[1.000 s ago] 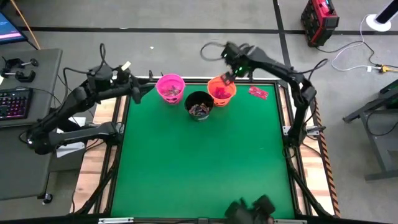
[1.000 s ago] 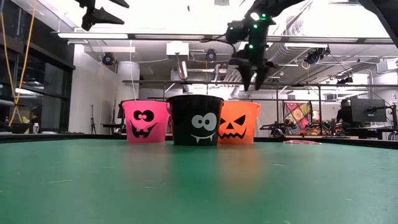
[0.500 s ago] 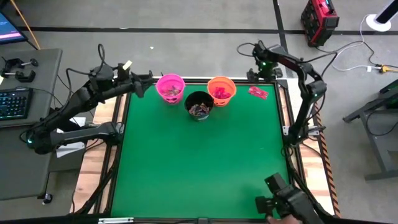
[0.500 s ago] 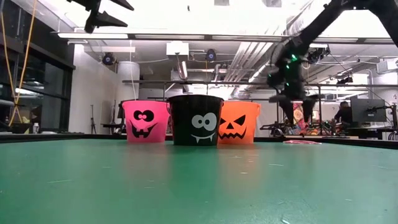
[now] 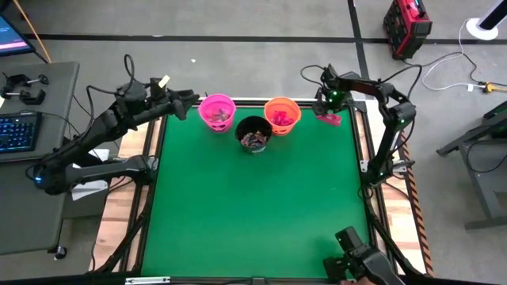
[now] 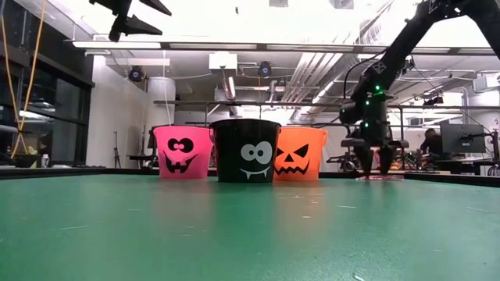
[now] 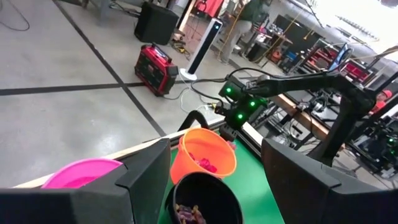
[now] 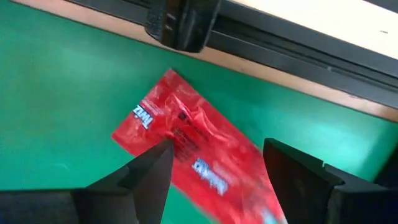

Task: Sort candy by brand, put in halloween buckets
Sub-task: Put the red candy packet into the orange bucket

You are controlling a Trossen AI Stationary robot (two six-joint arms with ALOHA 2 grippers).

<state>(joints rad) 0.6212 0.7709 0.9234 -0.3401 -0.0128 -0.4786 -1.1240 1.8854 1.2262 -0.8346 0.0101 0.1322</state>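
only readable thing is white "Twiz…" lettering, twice, on the red candy packet (image 8: 193, 146); the rest of the word is too blurry
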